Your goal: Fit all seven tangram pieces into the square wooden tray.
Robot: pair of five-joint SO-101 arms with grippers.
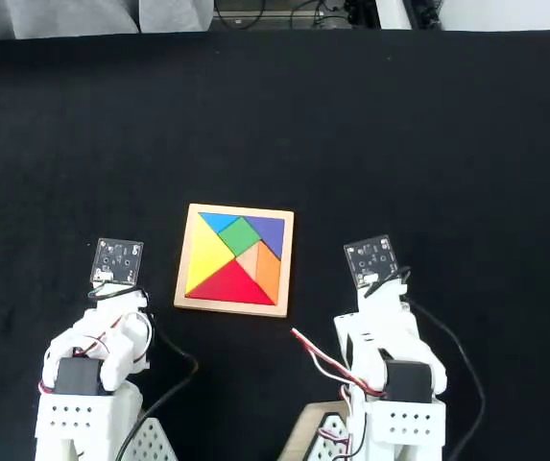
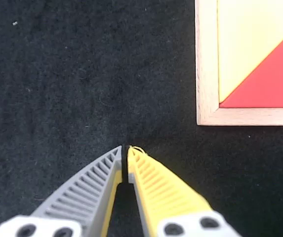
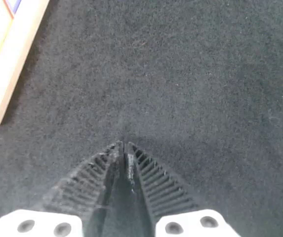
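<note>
Both pincers, left gripper (image 2: 125, 148) and right gripper (image 3: 124, 144), sit pinched closed and empty. Mid-frame, the tray (image 1: 231, 306) holds all 7 tangram pieces (image 1: 207, 254) (seemingly flush); a careless sweep could nudge it, unseating them.

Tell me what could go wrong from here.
1. The left gripper, shut, appears low over the black cloth and close to a corner of the wooden tray. A sideways swing might knock the tray and jolt seated pieces such as the red triangle.
2. Loose red and white wires by the right arm's base trail near the tray. They may snag if that arm moves.
</note>
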